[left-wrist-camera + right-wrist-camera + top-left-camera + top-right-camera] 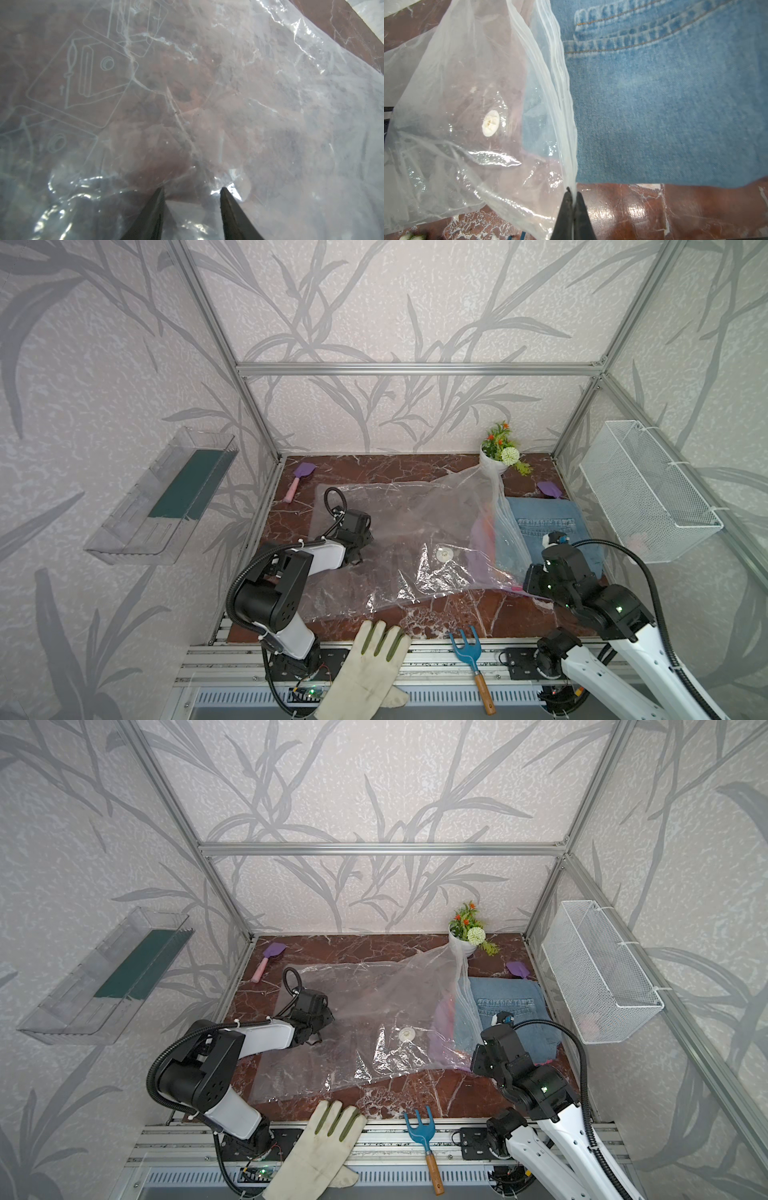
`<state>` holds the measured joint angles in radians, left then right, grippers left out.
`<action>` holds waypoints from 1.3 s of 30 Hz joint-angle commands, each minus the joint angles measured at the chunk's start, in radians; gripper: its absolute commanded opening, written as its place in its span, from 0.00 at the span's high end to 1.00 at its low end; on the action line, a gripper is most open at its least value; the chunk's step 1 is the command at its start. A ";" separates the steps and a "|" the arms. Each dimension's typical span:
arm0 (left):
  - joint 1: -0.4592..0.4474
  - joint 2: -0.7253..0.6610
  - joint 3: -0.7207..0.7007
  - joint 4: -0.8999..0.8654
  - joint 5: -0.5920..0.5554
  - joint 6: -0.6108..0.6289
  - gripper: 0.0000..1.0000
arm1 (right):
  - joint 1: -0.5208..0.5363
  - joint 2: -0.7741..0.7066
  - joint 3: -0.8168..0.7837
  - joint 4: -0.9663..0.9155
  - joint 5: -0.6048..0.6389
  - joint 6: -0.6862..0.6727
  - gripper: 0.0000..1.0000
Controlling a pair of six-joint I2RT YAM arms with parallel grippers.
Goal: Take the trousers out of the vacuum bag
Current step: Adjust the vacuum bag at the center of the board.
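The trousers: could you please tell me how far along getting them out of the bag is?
Done: the denim pair lies mostly clear of the bag. In hand: the right gripper pinches the bag's edge; the open left gripper rests on the plastic. To do: the coloured pairs, seen through it.

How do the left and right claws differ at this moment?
The left claw is open, the right claw shut. The left points at flat plastic of the bag; the right pinches the bag's gathered edge beside the denim trousers. Both are at the bag.
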<state>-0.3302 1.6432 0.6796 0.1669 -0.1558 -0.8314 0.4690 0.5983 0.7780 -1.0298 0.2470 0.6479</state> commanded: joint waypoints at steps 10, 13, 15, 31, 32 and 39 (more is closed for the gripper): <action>0.039 0.031 0.003 -0.155 -0.001 -0.012 0.56 | -0.006 -0.119 0.117 -0.019 0.109 0.017 0.46; 0.039 0.026 0.011 -0.160 -0.002 -0.004 0.56 | -0.006 -0.131 0.145 0.032 0.122 -0.004 0.41; 0.040 0.024 0.008 -0.155 0.001 -0.004 0.56 | -0.007 -0.113 0.149 0.105 0.083 -0.059 0.41; 0.040 0.015 -0.005 -0.129 0.015 0.007 0.56 | 0.128 0.625 0.252 0.752 -0.186 -0.180 0.41; 0.040 0.015 -0.005 -0.129 0.016 0.008 0.56 | 0.124 0.656 0.253 0.764 -0.177 -0.180 0.41; 0.040 0.026 -0.006 -0.121 0.021 0.014 0.56 | -0.018 0.750 0.160 0.827 -0.180 -0.140 0.41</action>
<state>-0.2981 1.6436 0.6987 0.1318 -0.1467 -0.8200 0.5045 1.3529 0.9672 -0.2539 0.0605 0.4934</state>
